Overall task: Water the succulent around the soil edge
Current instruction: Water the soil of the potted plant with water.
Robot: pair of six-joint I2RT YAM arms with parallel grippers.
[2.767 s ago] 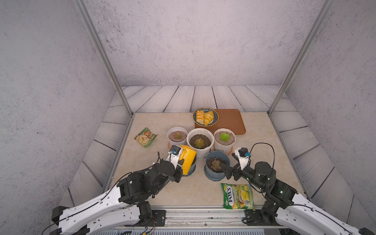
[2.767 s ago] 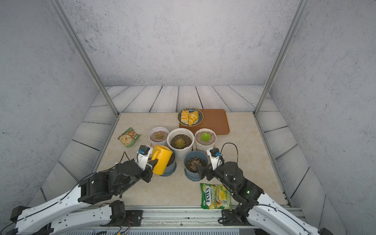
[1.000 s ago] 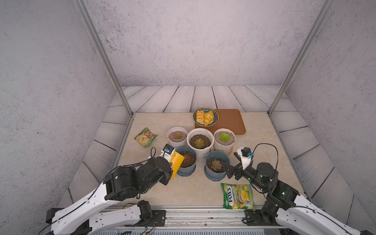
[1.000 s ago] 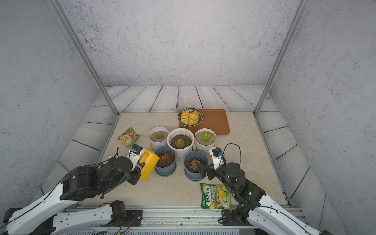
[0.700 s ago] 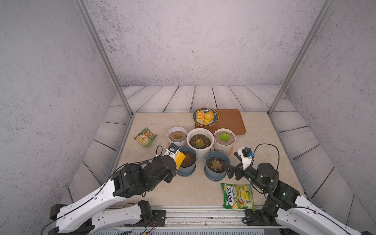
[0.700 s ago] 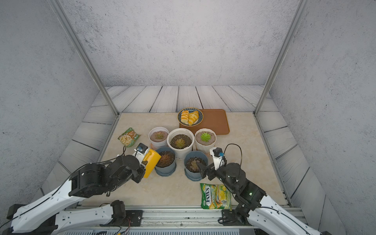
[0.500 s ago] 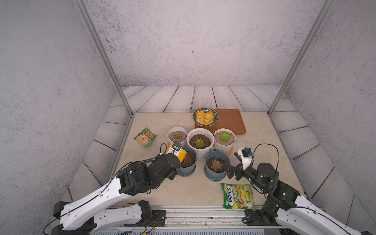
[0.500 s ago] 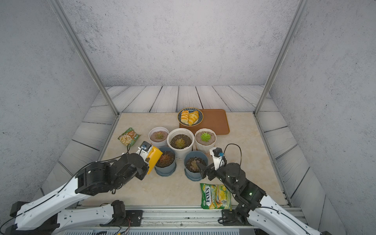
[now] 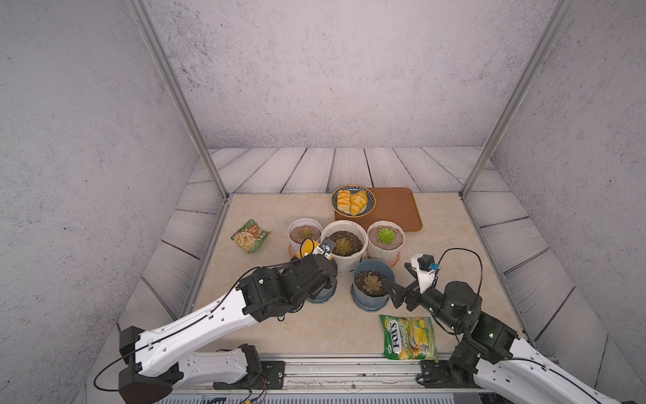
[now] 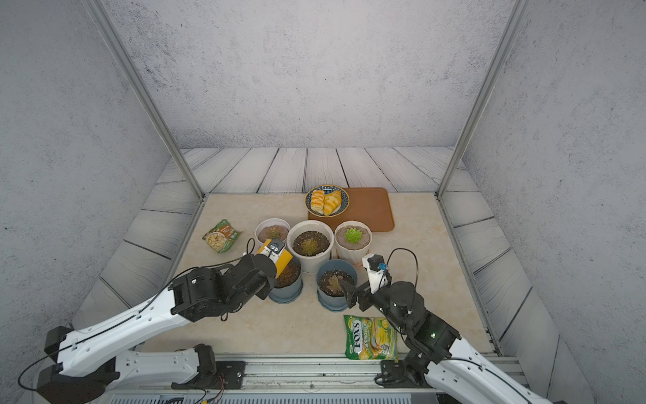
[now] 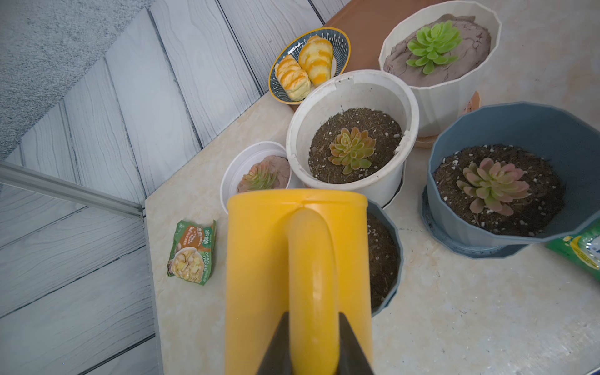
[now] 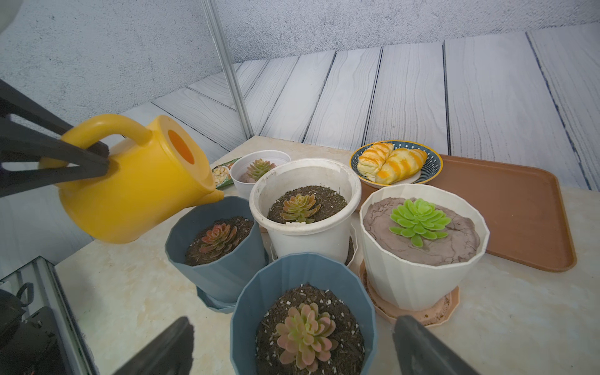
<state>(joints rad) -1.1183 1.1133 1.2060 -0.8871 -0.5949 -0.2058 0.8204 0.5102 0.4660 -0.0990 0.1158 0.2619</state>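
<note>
Left tool (image 11: 313, 319) is clamped on the handle of the tilted watering can (image 12: 136, 194), whose spout is over the rim of a blue pot (image 12: 224, 269) holding the succulent (image 12: 217, 237) on the counter (image 12: 130, 292). Right tool (image 12: 293, 324) stands wide apart at the neighbouring pot (image 12: 259, 292).

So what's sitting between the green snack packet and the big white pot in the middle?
A small white pot with a pinkish succulent stands there, clear in both top views and the left wrist view.
</note>
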